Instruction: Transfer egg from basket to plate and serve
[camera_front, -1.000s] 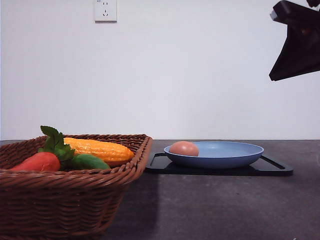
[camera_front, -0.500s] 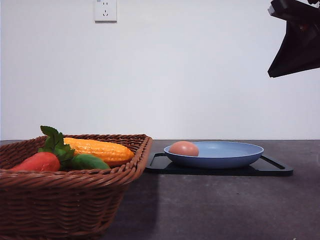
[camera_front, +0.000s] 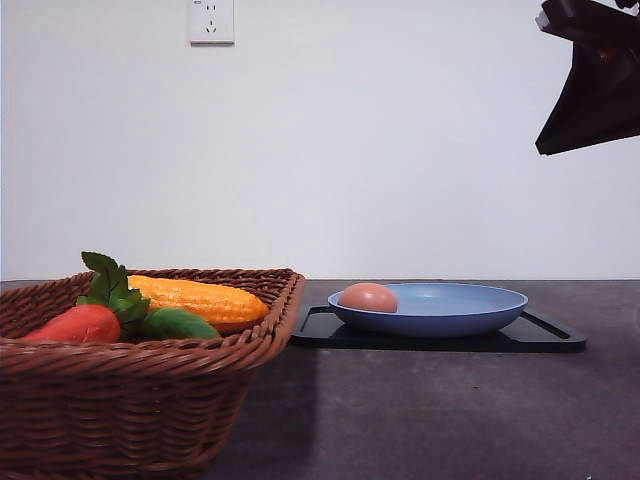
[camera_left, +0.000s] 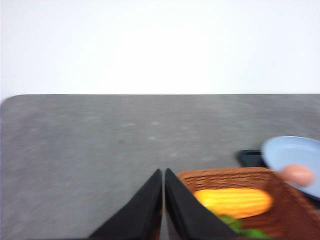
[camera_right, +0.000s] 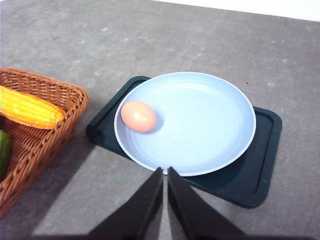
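The egg (camera_right: 138, 116) lies in the plate (camera_right: 210, 145) near its basket-side rim, well below the right tool (camera_right: 165, 172), whose fingers are pressed together, empty. The left tool (camera_left: 163, 173) is likewise pressed together over the basket (camera_left: 280, 210).

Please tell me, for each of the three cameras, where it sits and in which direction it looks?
Front view: low, near table height, facing the wall across the basket, with the right arm high up.
Left wrist view: on the left arm above the basket, facing forward and down; left end effector shut.
Right wrist view: on the right arm, looking steeply down at the plate on its tray; right end effector shut.
All three share the egg on the plate.
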